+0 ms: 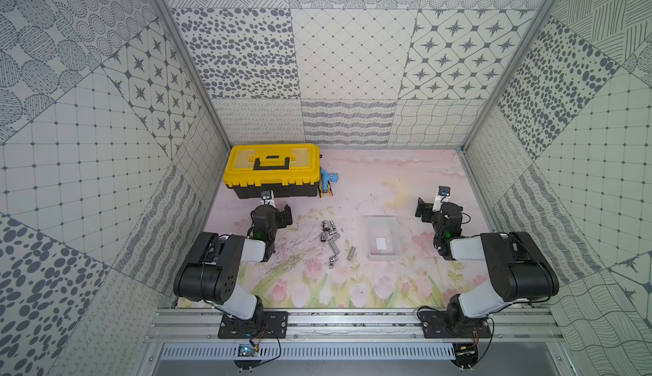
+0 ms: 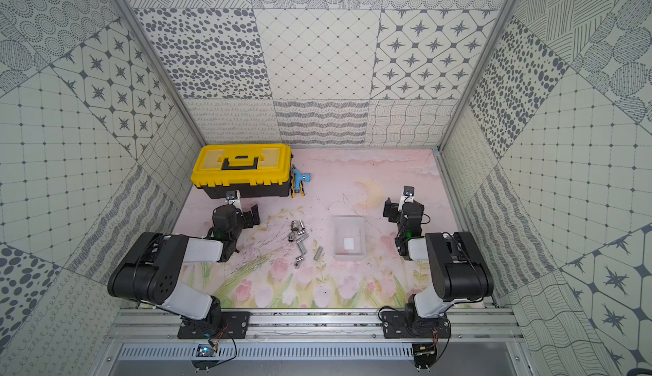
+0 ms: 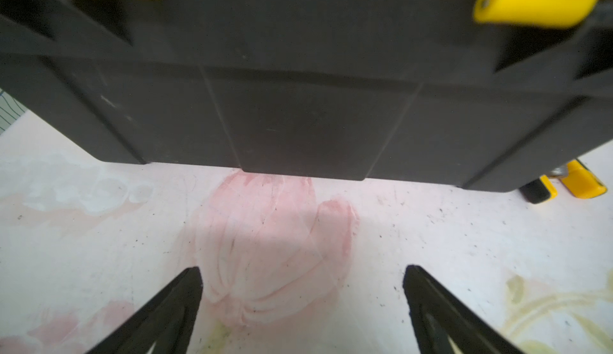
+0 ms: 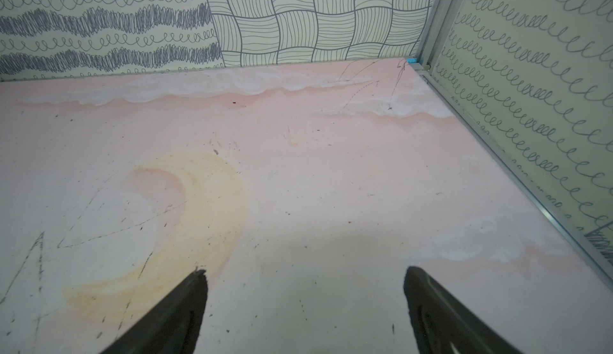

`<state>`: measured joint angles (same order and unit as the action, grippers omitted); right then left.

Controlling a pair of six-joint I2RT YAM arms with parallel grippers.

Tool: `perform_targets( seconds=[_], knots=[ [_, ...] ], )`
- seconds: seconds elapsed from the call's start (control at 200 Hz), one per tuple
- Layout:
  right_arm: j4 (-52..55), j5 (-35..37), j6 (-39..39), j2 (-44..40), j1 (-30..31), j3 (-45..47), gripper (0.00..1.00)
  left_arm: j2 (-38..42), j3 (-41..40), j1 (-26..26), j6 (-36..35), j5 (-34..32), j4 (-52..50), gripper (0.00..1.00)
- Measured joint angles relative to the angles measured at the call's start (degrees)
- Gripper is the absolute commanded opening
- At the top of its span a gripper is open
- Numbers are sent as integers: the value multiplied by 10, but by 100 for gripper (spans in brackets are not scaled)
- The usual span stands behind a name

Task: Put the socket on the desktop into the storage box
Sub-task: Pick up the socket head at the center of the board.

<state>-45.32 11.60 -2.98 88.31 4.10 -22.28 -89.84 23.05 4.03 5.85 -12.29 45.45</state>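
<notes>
Left wrist view is filling with the black wall of the yellow-lidded toolbox (image 3: 298, 86), which is sitting at the back of the pink surface (image 1: 388, 180) and playing no part here. Nearer me, the storage box (image 1: 383, 229) is lying open, showing only a white patch on its floor. It is sitting between the right arm and the sockets (image 1: 333, 239), which are lying in a loose scatter mid-surface, clear of both arms.

I am seeing the left hand (image 3: 302, 269) with its fingers spread wide over bare surface, pointing at the toolbox. The right hand (image 4: 305, 271) is equally spread and empty, pointing toward the far corner. Nothing is being gripped, so I am judging the job as just starting.

I am planning to take the lone socket (image 1: 351, 253) on the box side of the scatter, since the others are crowding each other. I am thinking it needs a straight descent with the fingers straddling its narrow width, because a round metal piece is likely to roll if nudged, then a low release over the box floor.
</notes>
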Motion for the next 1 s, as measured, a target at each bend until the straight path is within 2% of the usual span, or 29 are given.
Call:
perform_targets(
  seconds=[0.055, 0.125, 0.145, 0.19, 0.24, 0.295, 0.33, 0.35, 0.415, 0.505, 0.575, 0.66, 0.745, 0.86, 0.92, 1.0],
  knots=[
    [65, 36, -1, -35, 16, -17, 97, 18, 18, 0, 2, -8, -38, 90],
    [196, 79, -24, -117, 46, -68, 97, 57, 65, 2, 12, -33, -100, 90],
    [230, 83, -33, -143, 52, -85, 97, 67, 79, 2, 20, -40, -117, 87],
    [268, 80, -59, -210, 64, -109, 97, 96, 117, 3, 40, -59, -166, 81],
    [274, 83, -108, -290, 71, -106, 96, 125, 158, 4, 75, -77, -223, 79],
    [298, 71, -173, -371, 51, -87, 92, 160, 197, 10, 116, -91, -284, 77],
    [335, 60, -206, -397, 25, -90, 93, 181, 214, 18, 143, -94, -320, 77],
    [356, 56, -224, -397, 14, -98, 97, 191, 221, 24, 157, -98, -337, 77],
    [486, 63, -262, -339, 3, -170, 97, 223, 233, 61, 201, -105, -394, 76],
    [669, 100, -305, -203, 64, -309, 97, 248, 236, 142, 249, -108, -468, 81],
    [755, 120, -324, -149, 127, -357, 97, 256, 233, 219, 278, -112, -515, 78],
    [833, 150, -339, -159, 209, -355, 97, 261, 221, 316, 310, -111, -558, 70],
    [861, 156, -354, -209, 266, -333, 96, 259, 207, 388, 336, -104, -594, 66],
    [861, 121, -359, -298, 264, -293, 81, 249, 194, 469, 367, -96, -640, 64],
    [862, 95, -364, -304, 259, -295, 71, 239, 191, 495, 379, -90, -659, 60],
    [865, 57, -362, -275, 262, -314, 64, 222, 193, 512, 390, -88, -681, 58]
  ],
)
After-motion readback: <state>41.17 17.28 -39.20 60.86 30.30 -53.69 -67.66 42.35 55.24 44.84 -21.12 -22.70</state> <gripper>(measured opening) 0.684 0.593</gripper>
